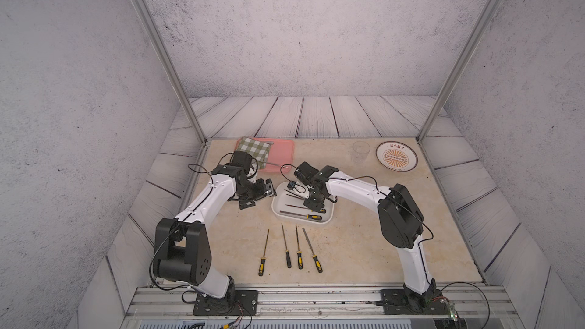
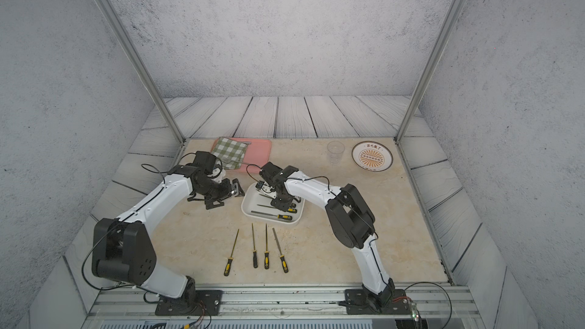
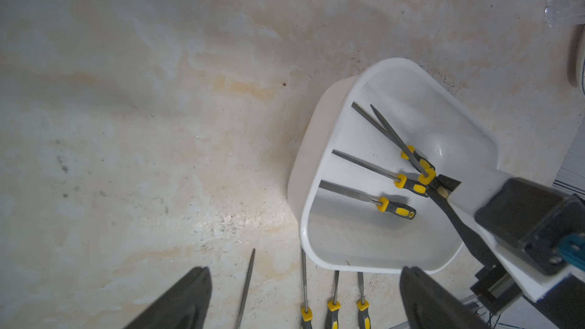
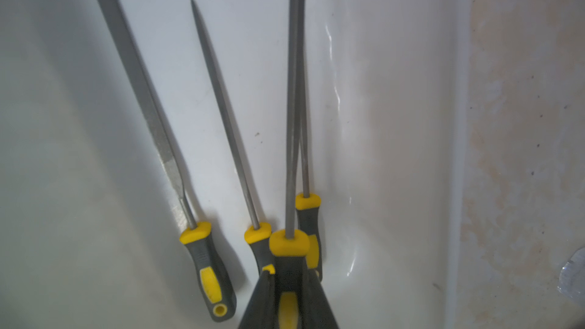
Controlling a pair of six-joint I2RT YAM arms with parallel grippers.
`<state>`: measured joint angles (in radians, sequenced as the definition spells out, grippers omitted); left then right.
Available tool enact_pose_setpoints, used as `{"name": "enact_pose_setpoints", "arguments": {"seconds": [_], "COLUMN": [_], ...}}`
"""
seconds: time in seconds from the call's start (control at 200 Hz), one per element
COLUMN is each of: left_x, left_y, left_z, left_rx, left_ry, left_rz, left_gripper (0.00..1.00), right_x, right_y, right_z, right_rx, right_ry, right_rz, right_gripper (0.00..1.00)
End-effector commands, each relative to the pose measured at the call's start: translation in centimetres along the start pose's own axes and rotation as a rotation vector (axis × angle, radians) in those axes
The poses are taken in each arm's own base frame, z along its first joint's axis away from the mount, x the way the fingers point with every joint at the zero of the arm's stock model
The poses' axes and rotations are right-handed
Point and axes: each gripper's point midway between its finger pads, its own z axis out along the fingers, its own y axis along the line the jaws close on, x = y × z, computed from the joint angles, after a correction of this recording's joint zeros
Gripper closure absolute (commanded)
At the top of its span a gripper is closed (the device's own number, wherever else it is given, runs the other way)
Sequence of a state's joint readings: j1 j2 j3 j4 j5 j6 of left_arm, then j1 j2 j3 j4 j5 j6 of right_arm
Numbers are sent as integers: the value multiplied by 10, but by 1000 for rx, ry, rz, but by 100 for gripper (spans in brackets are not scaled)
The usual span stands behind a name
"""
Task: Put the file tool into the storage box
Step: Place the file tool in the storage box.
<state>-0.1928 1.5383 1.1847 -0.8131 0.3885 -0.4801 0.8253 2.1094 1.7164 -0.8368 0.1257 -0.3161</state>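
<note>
The storage box (image 1: 276,213) is a shallow white tub at mid-table, seen in both top views (image 2: 245,212). My right gripper (image 4: 288,275) reaches down into it, shut on the black-and-yellow handle of a file tool (image 4: 288,245) whose shaft slants over the box floor. Three more files lie in the box: a flat one (image 4: 145,96), a tapered one (image 4: 224,106) and one partly under the held file (image 4: 308,216). My left gripper (image 3: 305,270) hovers open and empty just left of the box (image 3: 304,185). Several files (image 1: 286,245) lie in a row on the table in front of the box.
A pink tray (image 1: 281,153) with a green checked cloth (image 1: 254,153) sits behind the box at the back left. A clear cup (image 1: 361,150) and a patterned plate (image 1: 396,156) stand at the back right. Metal frame posts mark the table's rear corners.
</note>
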Motion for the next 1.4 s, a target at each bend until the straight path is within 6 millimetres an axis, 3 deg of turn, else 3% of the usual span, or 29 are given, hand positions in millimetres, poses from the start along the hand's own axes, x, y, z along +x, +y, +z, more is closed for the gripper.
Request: {"name": "enact_pose_setpoints", "arguments": {"seconds": [0.0, 0.48, 0.756, 1.061, 1.176, 1.326, 1.396], "left_x": [5, 11, 12, 11, 12, 13, 12], "left_y": [3, 12, 13, 15, 16, 14, 12], "left_z": [3, -6, -3, -7, -6, -7, -9], "left_rx": [-19, -74, -77, -93, -89, -78, -72], "left_ry": [28, 37, 35, 24, 23, 15, 8], "left_rz": [7, 44, 25, 20, 14, 5, 2], "left_gripper": [1, 2, 2, 2, 2, 2, 2], "right_x": [-7, -7, 8, 21, 24, 22, 20], "right_y": [-1, 1, 3, -1, -2, -5, -6], "right_z": [6, 30, 43, 42, 40, 34, 28], "right_rx": [-4, 4, 26, 44, 46, 48, 52], "right_ry": [-12, -19, 7, 29, 41, 44, 37], "right_rz": [1, -28, -42, -49, -49, -35, -26], "right_gripper": [86, 86, 86, 84, 78, 60, 56]}}
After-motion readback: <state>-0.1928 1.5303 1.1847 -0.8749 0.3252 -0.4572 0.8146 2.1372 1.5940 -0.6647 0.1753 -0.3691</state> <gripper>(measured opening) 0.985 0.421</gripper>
